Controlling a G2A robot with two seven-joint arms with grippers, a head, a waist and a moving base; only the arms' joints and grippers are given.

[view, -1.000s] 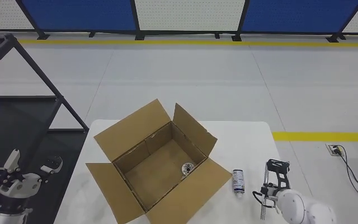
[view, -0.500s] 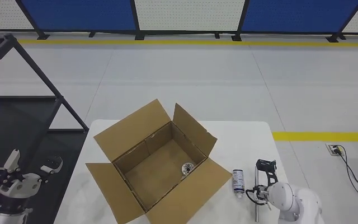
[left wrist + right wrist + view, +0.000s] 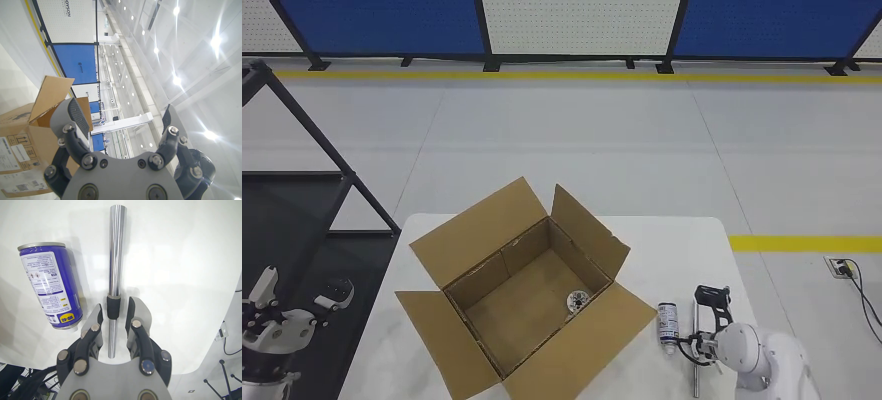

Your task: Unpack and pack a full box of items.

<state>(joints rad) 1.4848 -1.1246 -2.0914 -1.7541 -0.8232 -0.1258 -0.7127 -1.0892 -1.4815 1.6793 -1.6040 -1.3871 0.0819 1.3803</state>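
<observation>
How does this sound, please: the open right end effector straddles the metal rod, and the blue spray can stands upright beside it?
Not quite: the right wrist view shows the blue spray can lying on its side. The open right end effector does straddle the metal rod.

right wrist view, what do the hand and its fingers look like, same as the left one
The right hand has a silver-grey base plate, black curved links with round rivets and two pale grey fingers with dark pads. The left hand looks alike, pads ribbed.
</observation>
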